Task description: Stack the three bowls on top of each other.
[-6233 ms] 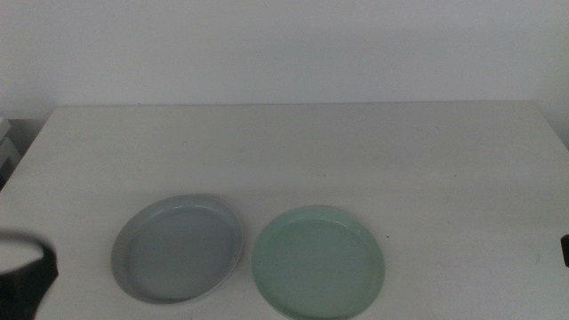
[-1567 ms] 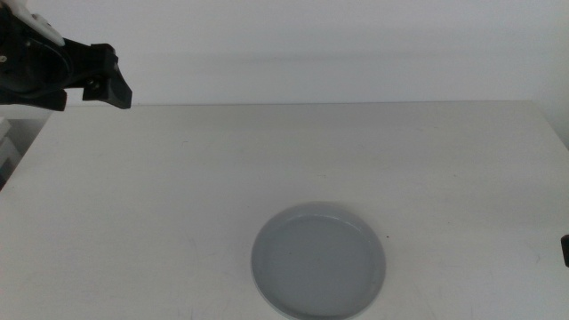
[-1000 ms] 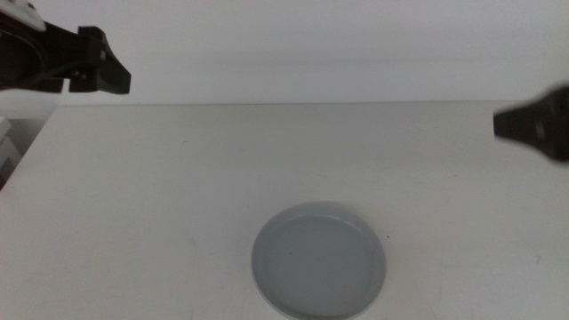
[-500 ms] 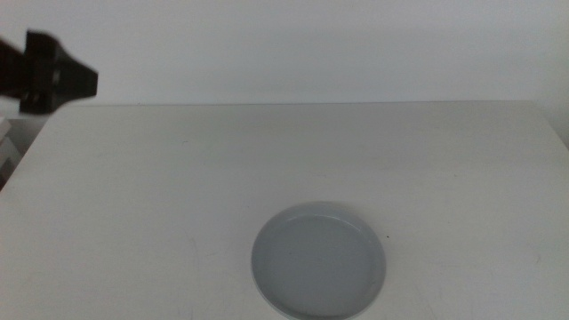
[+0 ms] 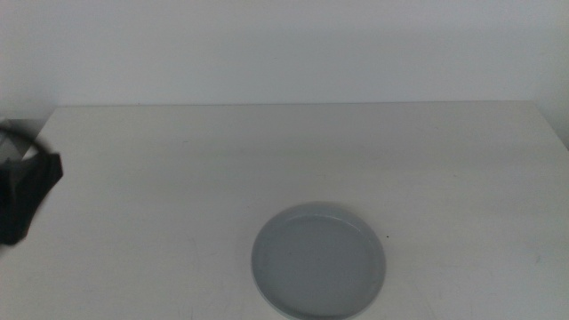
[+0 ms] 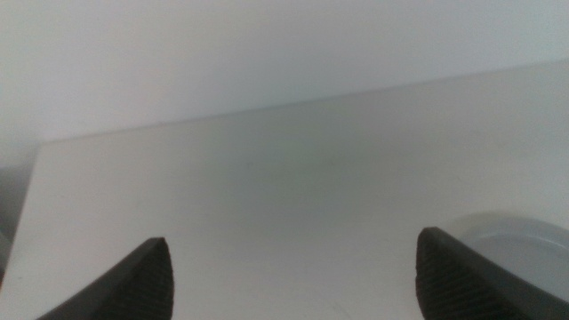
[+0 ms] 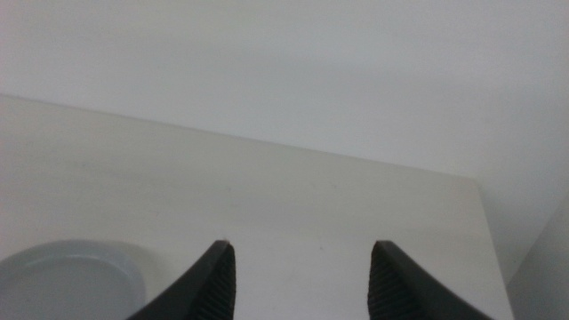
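Observation:
A grey bowl (image 5: 318, 271) sits alone on the white table (image 5: 293, 151), near the front edge and a little right of centre. The white and mint green bowls do not show in any view. My left gripper (image 5: 37, 185) is a dark blur at the table's left edge, well away from the bowl. In the left wrist view its jaws (image 6: 293, 238) stand wide apart and empty, with the grey bowl's rim (image 6: 520, 249) in a corner. My right gripper (image 7: 300, 245) is out of the middle view; it is open and empty, with the grey bowl (image 7: 71, 277) to one side.
The table's back edge meets a plain white wall (image 5: 284, 44). A dark gap shows past the table's left edge (image 5: 7, 133). Nothing else stands on the table.
The left gripper has risen from the lower left to the table's left edge. The right gripper, seen at the right earlier, has left the view. The grey bowl now sits where the mint one was.

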Controlling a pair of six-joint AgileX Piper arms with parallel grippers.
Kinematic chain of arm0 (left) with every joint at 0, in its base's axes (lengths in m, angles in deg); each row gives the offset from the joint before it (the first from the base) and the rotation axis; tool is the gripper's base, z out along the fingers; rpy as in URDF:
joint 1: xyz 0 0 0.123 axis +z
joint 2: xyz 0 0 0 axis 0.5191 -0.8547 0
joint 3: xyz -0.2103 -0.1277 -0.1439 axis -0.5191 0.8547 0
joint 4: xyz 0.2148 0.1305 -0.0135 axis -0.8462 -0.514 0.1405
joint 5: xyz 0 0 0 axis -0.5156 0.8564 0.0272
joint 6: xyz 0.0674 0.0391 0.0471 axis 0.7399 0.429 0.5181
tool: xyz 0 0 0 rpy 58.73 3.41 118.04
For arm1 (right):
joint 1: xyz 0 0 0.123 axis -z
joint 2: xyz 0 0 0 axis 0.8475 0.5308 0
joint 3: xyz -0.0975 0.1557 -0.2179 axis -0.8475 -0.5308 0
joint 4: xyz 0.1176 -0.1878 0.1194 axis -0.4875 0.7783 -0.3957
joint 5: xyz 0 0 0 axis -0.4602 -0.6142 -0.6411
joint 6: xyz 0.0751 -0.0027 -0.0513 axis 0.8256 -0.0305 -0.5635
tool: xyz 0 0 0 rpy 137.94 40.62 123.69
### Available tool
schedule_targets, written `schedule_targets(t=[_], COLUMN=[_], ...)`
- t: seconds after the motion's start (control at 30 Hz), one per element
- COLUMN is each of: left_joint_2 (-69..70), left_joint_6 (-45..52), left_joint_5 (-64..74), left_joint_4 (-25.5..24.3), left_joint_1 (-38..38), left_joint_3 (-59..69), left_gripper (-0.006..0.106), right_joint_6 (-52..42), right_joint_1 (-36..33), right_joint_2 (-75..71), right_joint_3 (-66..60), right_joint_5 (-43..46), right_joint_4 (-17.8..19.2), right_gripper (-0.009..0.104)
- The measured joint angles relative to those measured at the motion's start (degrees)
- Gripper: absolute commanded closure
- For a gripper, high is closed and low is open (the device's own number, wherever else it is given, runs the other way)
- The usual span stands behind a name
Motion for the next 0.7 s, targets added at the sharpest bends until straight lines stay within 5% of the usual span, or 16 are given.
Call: schedule_targets(t=[0.7], left_joint_2=[9.21], left_joint_6=[0.18], left_joint_5=[-3.63], left_joint_4=[0.16], left_joint_1=[0.0], left_joint_3=[9.15], left_gripper=[-0.004], right_joint_6=[2.9], right_joint_1=[0.0], right_joint_2=[-5.15], right_joint_3=[-5.34], right_joint_5=[0.1], right_joint_4=[-0.34], right_gripper=[0.055])
